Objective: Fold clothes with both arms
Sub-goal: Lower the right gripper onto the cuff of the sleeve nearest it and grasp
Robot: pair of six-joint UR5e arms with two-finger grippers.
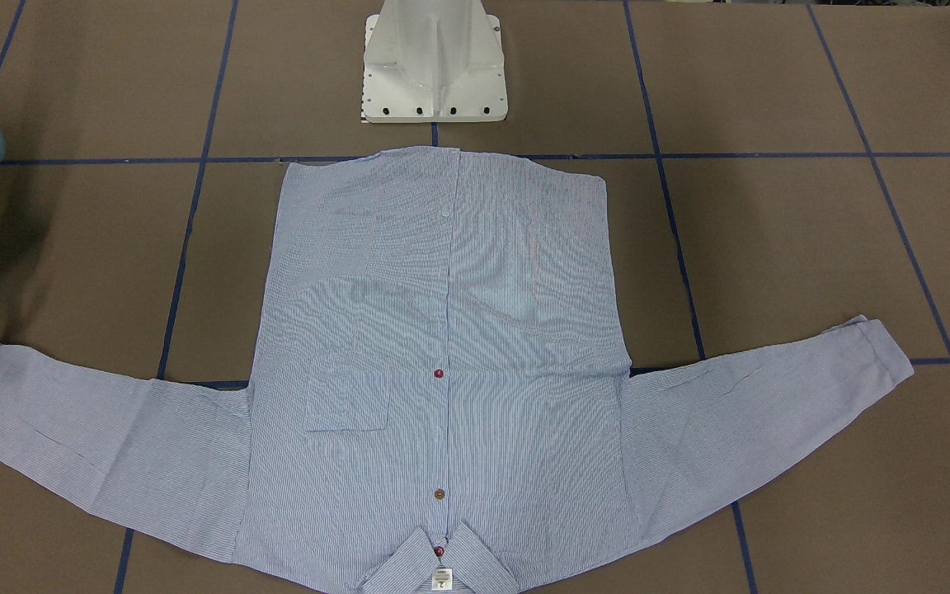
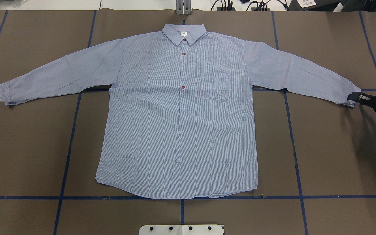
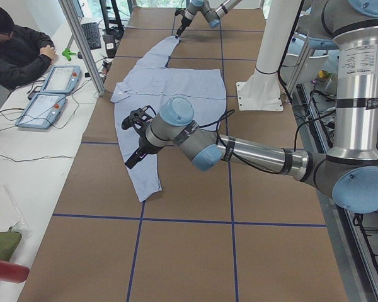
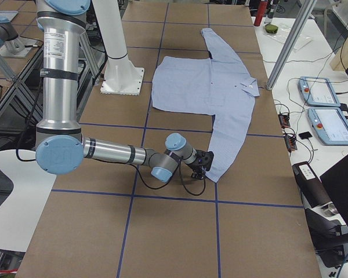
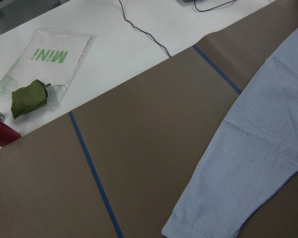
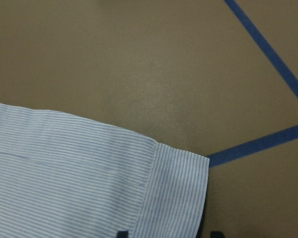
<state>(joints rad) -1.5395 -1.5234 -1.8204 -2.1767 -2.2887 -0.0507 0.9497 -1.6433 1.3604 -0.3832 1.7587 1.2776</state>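
Overhead exterior view: one matte brown table point(image 2: 321, 147), gridded with blue tape, carries one light blue, finely striped shirt point(image 2: 178, 114) lying flat, sleeves spread, its hem nearest the white pedestal base point(image 1: 434, 62) and its collar farthest from it. Two grey metal arms reach out from the base: the right arm point(image 4: 110, 153) and the left arm point(image 3: 252, 154). The right gripper point(image 2: 354, 97) meets one cuff point(image 6: 174, 193); only the right wrist view shows its jaws apart, with the cuff edge between them. The left gripper point(image 3: 133, 135) appears only in the exterior left view, over the other sleeve, and I cannot tell how far open it is. Two red buttons point(image 2: 183, 87), one brown button point(image 2: 183, 54), one pale button point(image 2: 177, 160), one white label point(image 2: 183, 33).
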